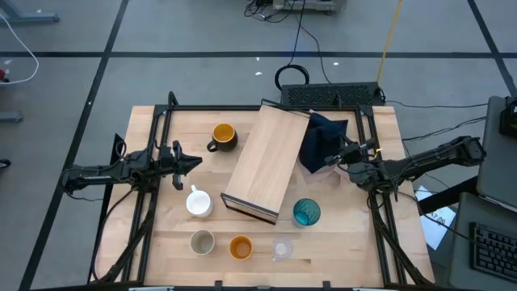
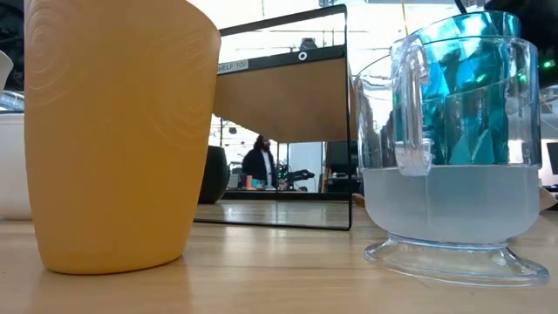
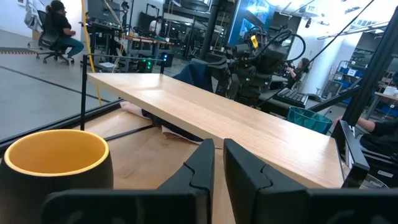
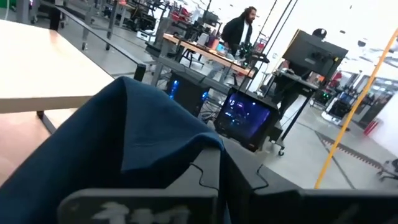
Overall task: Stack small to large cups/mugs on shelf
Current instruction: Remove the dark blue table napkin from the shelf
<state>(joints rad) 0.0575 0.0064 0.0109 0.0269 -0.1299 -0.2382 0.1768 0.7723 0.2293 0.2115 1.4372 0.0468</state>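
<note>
Cups and mugs all down on the table, none stacked, none on the shelf (image 1: 262, 162). Shelf lying diagonally across mid-table, its dark end edge toward the front, its far end near the navy cloth (image 1: 323, 139). Dark mug with yellow inside (image 1: 223, 136) just beside the shelf's left long edge; white mug (image 1: 199, 202) nearer the front-left; beige cup (image 1: 202, 241), orange cup (image 1: 241, 246) and small clear glass (image 1: 283, 248) in a row along the front; teal ribbed tumbler (image 1: 306, 212) close to the shelf's front right corner. Left gripper (image 1: 194, 162) hanging over the table between the dark mug and the white mug, fingers (image 3: 196, 171) nearly together with a thin slit between and nothing in them. Right gripper (image 1: 333, 159) at the navy cloth beside the shelf's far right side, fingers closed; cloth bunched right against them in the right wrist view, though an actual pinch on the fabric cannot be confirmed. Judged as the very start: no cup picked, sorting by size not yet begun. Next move likely calls for spreading the left fingers wide, dropping over the rim of a nearby mug, and clamping one wall firmly enough to lift without tipping. Also calls for keeping the right arm clear of the board meanwhile.
</note>
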